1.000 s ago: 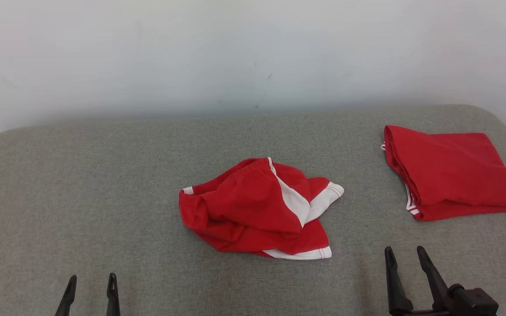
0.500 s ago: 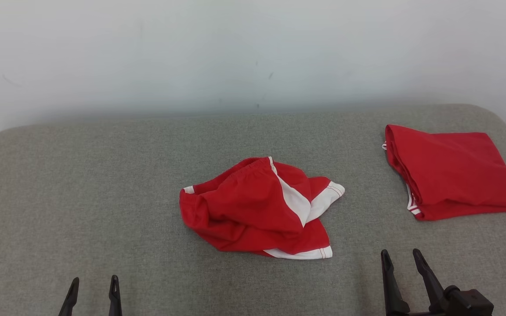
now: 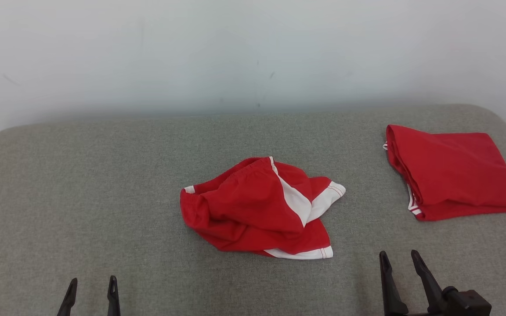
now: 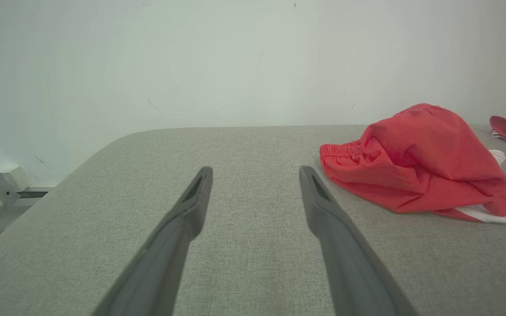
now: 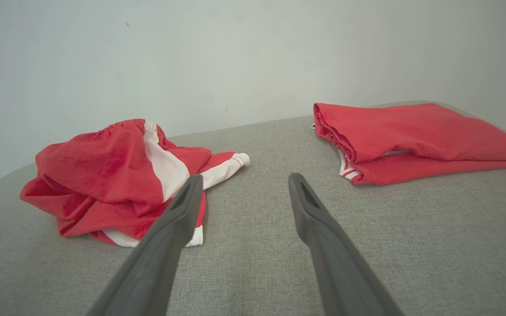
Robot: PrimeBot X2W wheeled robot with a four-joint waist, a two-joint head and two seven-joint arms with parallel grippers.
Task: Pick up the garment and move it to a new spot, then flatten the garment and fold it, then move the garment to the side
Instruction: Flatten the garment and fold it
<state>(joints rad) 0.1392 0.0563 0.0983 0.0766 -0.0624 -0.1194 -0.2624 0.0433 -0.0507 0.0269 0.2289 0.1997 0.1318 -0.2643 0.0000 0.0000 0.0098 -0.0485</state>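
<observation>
A crumpled red garment (image 3: 257, 206) with white panels lies bunched in the middle of the grey padded surface (image 3: 103, 197); it also shows in the left wrist view (image 4: 420, 162) and the right wrist view (image 5: 112, 180). My left gripper (image 3: 91, 283) stands open near the front edge, well to the garment's left, with nothing between its fingers. My right gripper (image 3: 399, 256) is open too, in front of and right of the garment, holding nothing. In the wrist views the left gripper (image 4: 256, 172) and right gripper (image 5: 244, 180) show spread fingers over bare fabric.
A second red garment (image 3: 453, 171), folded flat, lies at the back right of the surface, also in the right wrist view (image 5: 411, 136). A pale wall (image 3: 253, 52) runs behind. The surface's rounded corners fall away at the left and right.
My right gripper has drawn slightly back and down towards the front edge. The left gripper has also sunk a little lower. Both garments lie as before.
</observation>
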